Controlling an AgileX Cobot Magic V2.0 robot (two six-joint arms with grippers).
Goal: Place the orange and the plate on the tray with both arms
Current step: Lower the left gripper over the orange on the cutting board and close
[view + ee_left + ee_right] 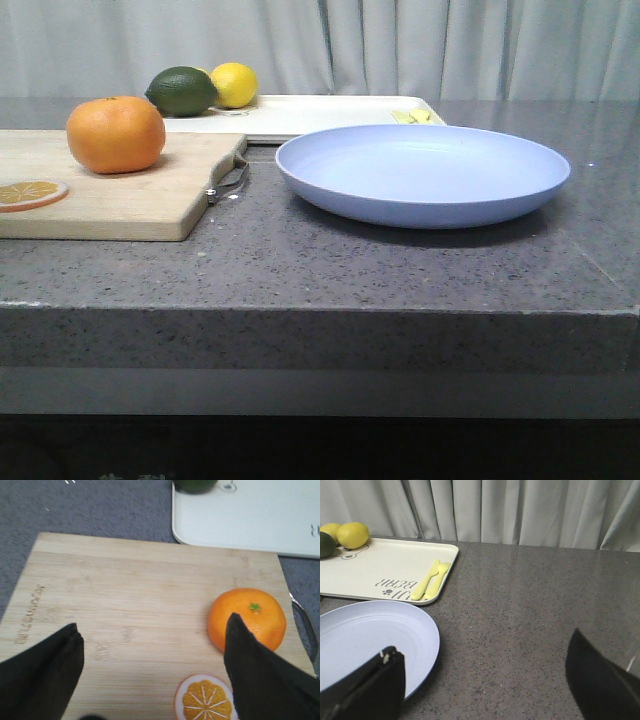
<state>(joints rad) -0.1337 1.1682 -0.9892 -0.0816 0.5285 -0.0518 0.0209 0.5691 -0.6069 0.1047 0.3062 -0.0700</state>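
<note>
Front view, plate (pixel 423 173) near counter edge, orange (pixel 116 134) on cutting board (pixel 120 200), both tools spread, left tool (pixel 152 652), right tool (pixel 485 675)

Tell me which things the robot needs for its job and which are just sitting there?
Needed: the orange, the plate, the tray, and both sets of open fingers.

Just sitting there: cutting board, orange slice, lemon, dark green fruit, yellow cutlery.

Grey pleated curtain (pixel 420 45) behind speckled stone counter (pixel 400 270).
</note>
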